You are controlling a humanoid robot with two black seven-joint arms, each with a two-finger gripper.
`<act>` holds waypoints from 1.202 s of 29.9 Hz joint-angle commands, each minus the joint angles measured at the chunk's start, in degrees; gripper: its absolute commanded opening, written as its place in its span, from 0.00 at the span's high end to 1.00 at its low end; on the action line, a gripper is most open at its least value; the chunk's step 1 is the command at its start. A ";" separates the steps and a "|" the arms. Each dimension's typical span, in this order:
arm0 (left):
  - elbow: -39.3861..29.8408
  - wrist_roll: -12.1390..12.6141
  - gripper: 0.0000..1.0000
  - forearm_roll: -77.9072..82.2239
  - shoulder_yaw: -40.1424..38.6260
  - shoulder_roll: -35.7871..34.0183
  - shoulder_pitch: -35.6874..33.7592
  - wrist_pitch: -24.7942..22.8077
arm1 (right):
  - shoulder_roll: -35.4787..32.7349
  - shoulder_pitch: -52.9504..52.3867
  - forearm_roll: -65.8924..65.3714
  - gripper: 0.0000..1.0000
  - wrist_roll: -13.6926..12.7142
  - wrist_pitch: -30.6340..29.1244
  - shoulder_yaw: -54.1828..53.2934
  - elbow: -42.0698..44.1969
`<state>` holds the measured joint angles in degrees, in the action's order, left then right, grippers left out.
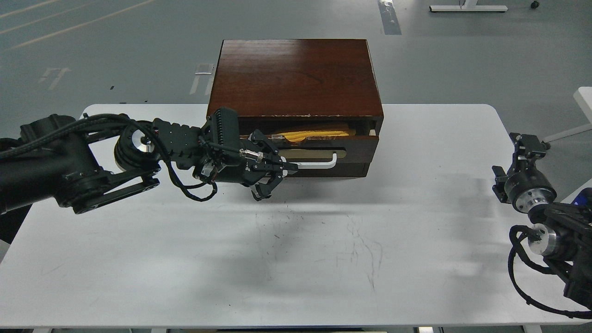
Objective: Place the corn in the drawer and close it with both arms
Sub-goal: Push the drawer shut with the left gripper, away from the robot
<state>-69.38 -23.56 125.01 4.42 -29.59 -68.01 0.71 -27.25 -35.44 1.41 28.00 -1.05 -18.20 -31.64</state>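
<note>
Inside the drawer (319, 152), the corn (309, 135) lies just behind the left hand (273, 173), whose closed fingers are at the handle (319, 163).

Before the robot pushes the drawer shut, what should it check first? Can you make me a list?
1. Yellow corn cob lies inside the dark brown wooden drawer: ok.
2. Corn sits below the cabinet's opening so it won't jam: cannot tell.
3. Drawer is open only a little way: ok.
4. Left gripper is at the left end of the white bar handle: ok.
5. Left gripper is touching the handle: cannot tell.
6. Right gripper is off at the white table's right edge, away from the drawer: ok.
</note>
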 commanded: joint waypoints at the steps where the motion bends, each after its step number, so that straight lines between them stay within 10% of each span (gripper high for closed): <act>1: 1.70 0.00 1.00 -0.01 0.06 0.59 0.07 -0.01 | 0.00 0.10 0.00 0.00 0.00 0.00 0.01 0.00; 36: 9.17 0.09 1.00 -0.01 -0.11 2.87 -0.10 1.40 | 0.79 1.77 0.00 0.00 0.00 0.09 -0.17 0.00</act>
<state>-60.59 -23.52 124.99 4.29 -26.71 -68.13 2.10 -26.54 -33.90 1.41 28.00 -0.99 -18.37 -31.64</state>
